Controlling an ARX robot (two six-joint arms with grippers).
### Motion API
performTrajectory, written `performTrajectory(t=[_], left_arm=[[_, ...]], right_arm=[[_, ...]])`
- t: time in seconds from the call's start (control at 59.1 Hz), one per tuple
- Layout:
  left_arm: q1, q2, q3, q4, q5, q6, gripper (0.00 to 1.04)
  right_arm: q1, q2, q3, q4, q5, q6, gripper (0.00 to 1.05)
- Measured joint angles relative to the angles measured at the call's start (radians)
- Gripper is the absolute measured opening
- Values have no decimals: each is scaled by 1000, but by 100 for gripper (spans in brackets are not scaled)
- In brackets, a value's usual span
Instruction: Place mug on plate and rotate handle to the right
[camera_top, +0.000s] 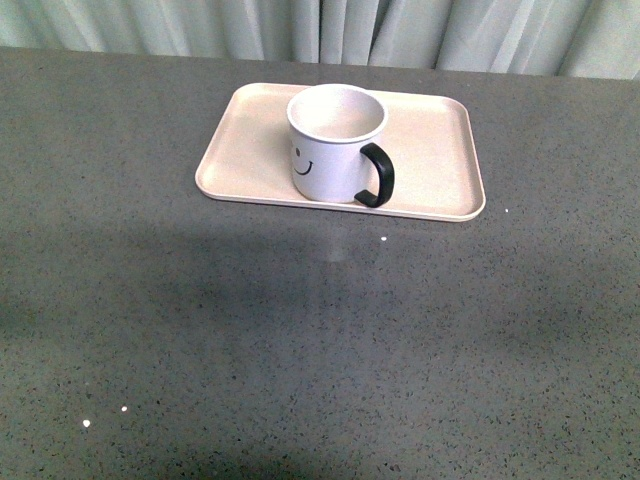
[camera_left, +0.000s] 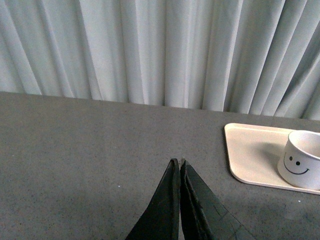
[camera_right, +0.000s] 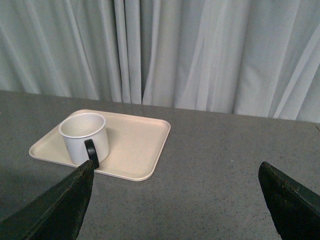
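Presently the mug (camera_top: 335, 145) is set upright on the plate (camera_top: 430, 150), near its front edge, handle (camera_top: 377, 175) turned right and nearward. The left gripper (camera_left: 178, 161) is pressed closed; the right gripper (camera_right: 175, 164) is spread wide.

Grey speckled tabletop (camera_top: 300, 350) fills most of the frame, pale pleated curtain (camera_top: 400, 30) hangs across the top edge, lighting's pretty soft.

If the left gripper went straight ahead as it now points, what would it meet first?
Probably nothing but the curtain beyond the table; the plate and mug lie aside.
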Motion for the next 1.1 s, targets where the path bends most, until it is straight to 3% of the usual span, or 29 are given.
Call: performTrajectory(t=[0.254, 0.711, 0.744, 0.761, 0.795, 0.829, 0.863, 0.947, 1.1], left_arm=[[0, 0, 0, 0, 0, -1, 2], [0, -1, 0, 0, 0, 0, 80], [0, -1, 0, 0, 0, 0, 85], [0, -1, 0, 0, -1, 0, 91], [0, -1, 0, 0, 0, 0, 97], [1, -1, 0, 0, 3, 2, 96], [0, -1, 0, 0, 0, 1, 95], [0, -1, 0, 0, 0, 1, 95], [0, -1, 0, 0, 0, 1, 95]], right_arm=[[0, 0, 0, 0, 0, 0, 95], [0, 0, 0, 0, 0, 0, 95], [-12, 23, 11, -34, -43, -17, 95], [-53, 87, 66, -169, -178, -51, 95], [-126, 238, 161, -359, -336, -131, 95], [-211, 445, 273, -530, -495, -212, 95], [-272, 607, 354, -552, -576, -259, 95], [-301, 903, 537, -372, -564, -328, 95], [-215, 1190, 705, -240, -481, -367, 95]])
